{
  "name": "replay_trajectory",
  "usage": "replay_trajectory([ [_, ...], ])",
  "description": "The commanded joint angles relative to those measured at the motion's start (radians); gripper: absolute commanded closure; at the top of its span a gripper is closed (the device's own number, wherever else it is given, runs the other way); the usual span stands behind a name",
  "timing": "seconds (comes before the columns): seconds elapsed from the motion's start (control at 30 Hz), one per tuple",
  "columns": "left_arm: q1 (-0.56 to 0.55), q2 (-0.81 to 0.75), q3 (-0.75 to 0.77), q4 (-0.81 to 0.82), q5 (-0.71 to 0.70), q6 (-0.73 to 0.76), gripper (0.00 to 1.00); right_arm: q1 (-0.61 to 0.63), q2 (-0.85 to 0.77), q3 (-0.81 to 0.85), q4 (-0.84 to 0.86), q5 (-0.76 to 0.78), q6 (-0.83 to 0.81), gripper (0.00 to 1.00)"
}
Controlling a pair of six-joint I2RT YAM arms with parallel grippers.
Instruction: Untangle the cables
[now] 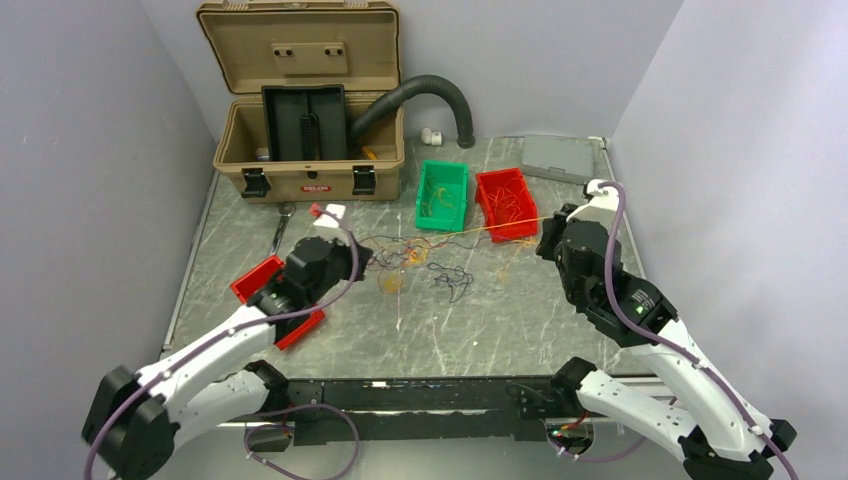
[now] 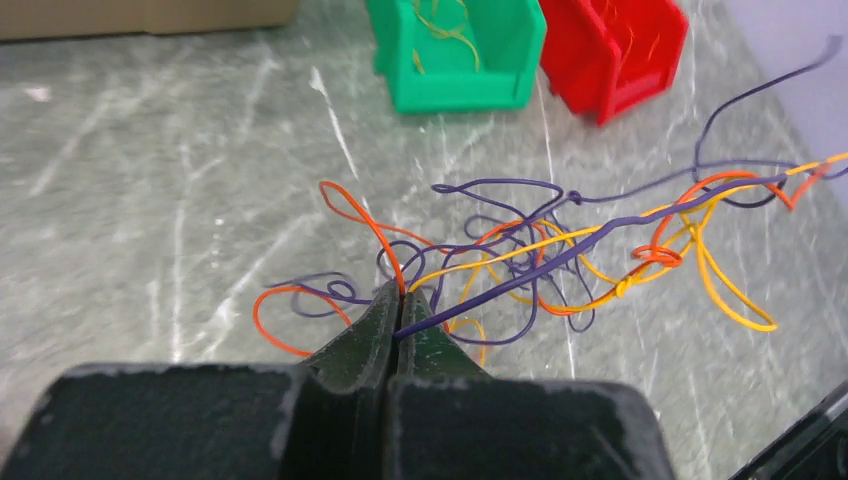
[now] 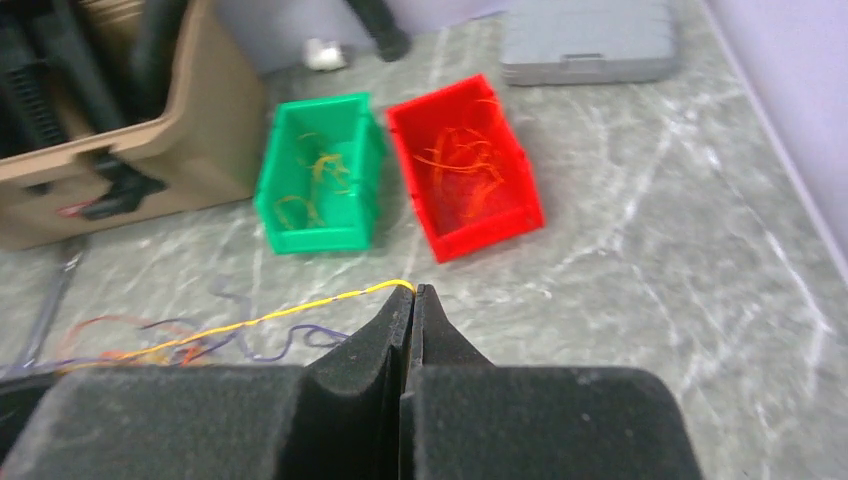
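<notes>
- At table centre in the top view: cables (image 1: 432, 262), a loose knot of orange, yellow and purple strands held up between the grippers, with 1 yellow strand (image 1: 510, 225) drawn taut toward 3 o'clock.
- At 9 o'clock of the knot: left gripper (image 2: 400, 300), clenched tight, pinching a purple strand (image 2: 520, 271) and, by the look of it, the foot of an orange loop (image 2: 372, 225) right at the fingertips.
- At 3 o'clock of the knot: right gripper (image 3: 413, 292), clamped shut on the end of the yellow strand, which leads off toward 9 o'clock into the knot.
- At 12 o'clock of the knot: green bin (image 1: 442, 195) holding yellow bits, and just beside it at 3 o'clock, red bin (image 1: 506, 203) holding orange bits.
- Step in hand, as a judgement: teasing 1 yellow strand out of the knot, anchored on the left and tensioned on the right.
- Progress, as a judgement: well short of done, with many crossings left in the knot and at least 3 colours looped through each other.
- Next move, as a judgement: draw the right gripper slowly outward toward 3 o'clock, keep the left one fixed, and let the yellow slide through the purple and orange loops.
- Care needed: ease off if the whole knot travels or a loop cinches down. Yellow crosses purple several times in the left wrist view, so a hard pull would likely tighten the knot instead of freeing it.
- After that, likely: yellow strand toward the green bin at 12 o'clock, matching its contents.
</notes>
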Motion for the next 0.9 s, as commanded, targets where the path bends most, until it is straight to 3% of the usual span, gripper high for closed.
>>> replay_trajectory([
  [0.0,0.092,-0.132,-0.069,-0.174,-0.147,-0.068,1.00,-0.021,-0.058,0.015,-0.048,0.391,0.106,1.00],
  [0.2,0.124,-0.150,-0.053,-0.261,-0.222,-0.116,1.00,-0.025,-0.077,0.083,-0.186,0.587,0.247,1.00],
  [0.47,0.144,-0.114,-0.033,-0.280,-0.255,-0.160,1.00,-0.025,-0.114,0.102,-0.198,0.640,0.207,1.00],
  [0.57,0.148,-0.099,-0.022,-0.263,-0.213,-0.130,1.00,-0.025,-0.140,0.064,-0.064,0.556,0.058,1.00],
  [0.7,0.148,-0.092,-0.014,-0.259,-0.199,-0.126,1.00,-0.025,-0.131,0.062,-0.048,0.486,0.036,1.00],
  [0.87,0.147,-0.070,0.023,-0.269,-0.135,-0.077,1.00,-0.026,-0.069,0.072,-0.008,0.269,-0.039,1.00],
])
